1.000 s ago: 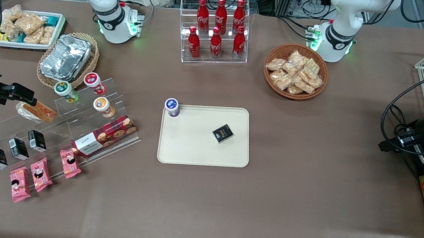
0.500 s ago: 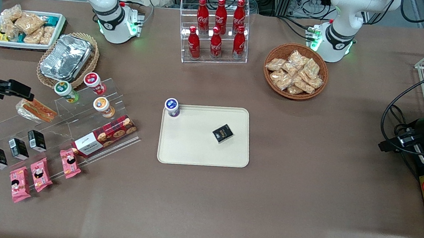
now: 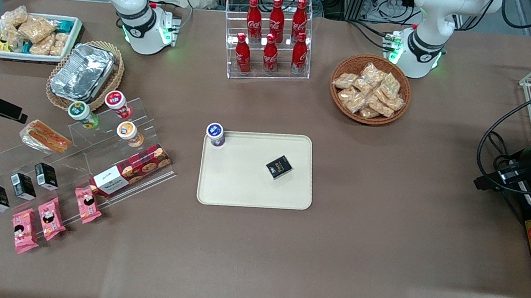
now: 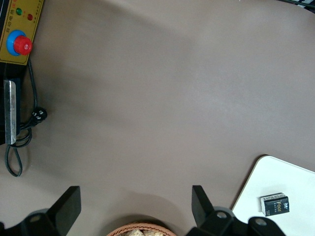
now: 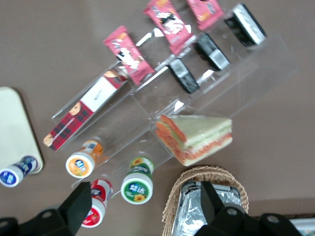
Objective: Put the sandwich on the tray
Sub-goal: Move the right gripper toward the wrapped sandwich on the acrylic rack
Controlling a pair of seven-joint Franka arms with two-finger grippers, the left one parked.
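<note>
sandwich (image 3: 45, 136), wrapped wedge, lying on the clear stepped display rack (image 3: 73, 158) well apart from the tray (image 3: 257, 170), not yet picked; hand (image 5: 145, 206) hovers above it, spread wide and empty, drawing away from the sandwich.

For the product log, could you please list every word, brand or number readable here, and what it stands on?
"Coca-Cola": on the red bottles.
"Foco", seemingly: black box on the tray.
Cookie box, pink packets, cup lids: print too small to read.
Sandwich: no label visible.
The pincer, open above the rack, carries none.
</note>
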